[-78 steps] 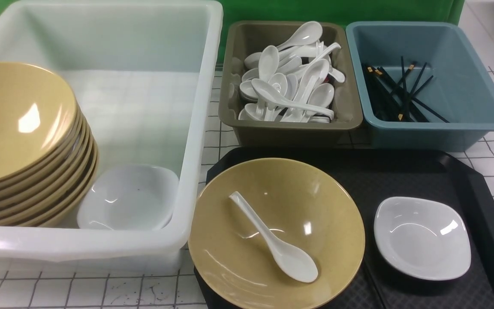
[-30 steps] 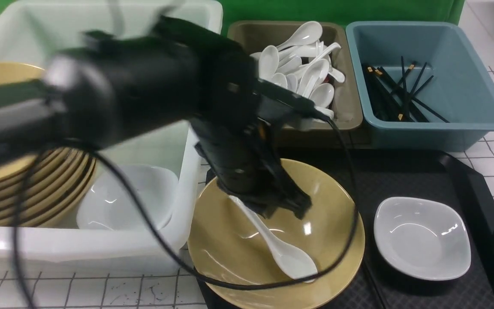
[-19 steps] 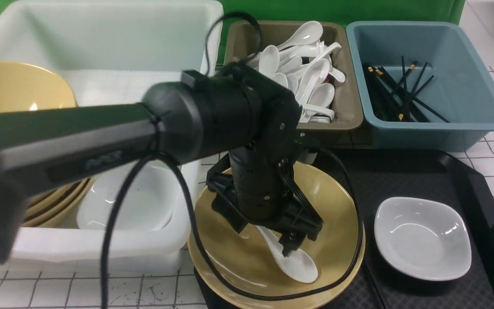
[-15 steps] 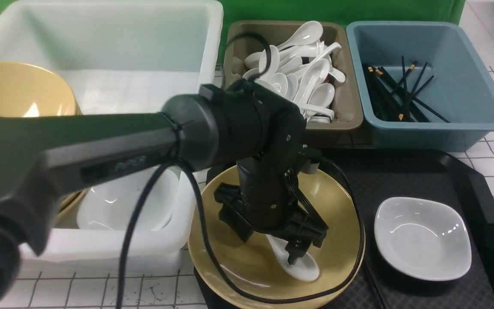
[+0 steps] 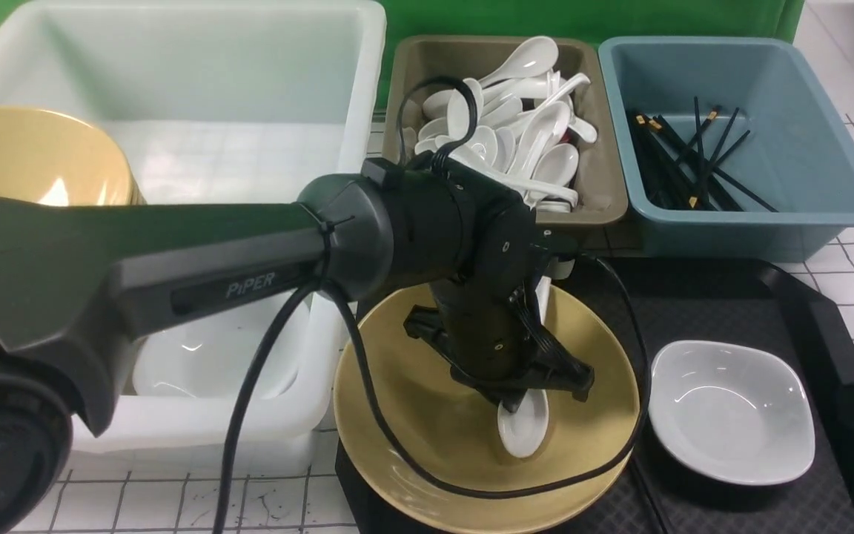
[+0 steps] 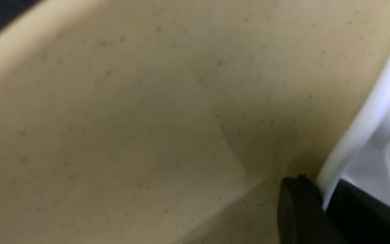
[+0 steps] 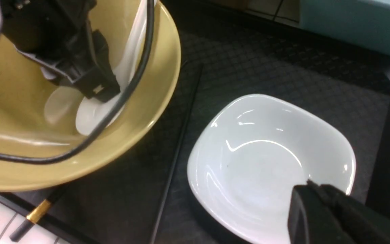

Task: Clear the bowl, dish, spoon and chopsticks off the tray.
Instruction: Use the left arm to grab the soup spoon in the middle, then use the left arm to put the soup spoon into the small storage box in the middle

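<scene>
one step is in hand: our left fingers (image 6: 311,210) are clamped on the spoon (image 5: 523,430), scoop down in the bowl (image 5: 412,400) on the tray (image 5: 694,304). our right fingers (image 7: 317,206), pressed together, hover over the dish (image 7: 266,152). next, we judge, a lift clear of the bowl.

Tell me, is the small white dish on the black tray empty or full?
Empty. The dish shows only bare, glossy white inside, from both the front and right wrist views.

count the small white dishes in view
2. One dish sits on the black tray, right of the yellow bowl; a second dish lies in the white tub, partly behind the left arm, which may hide more.
</scene>
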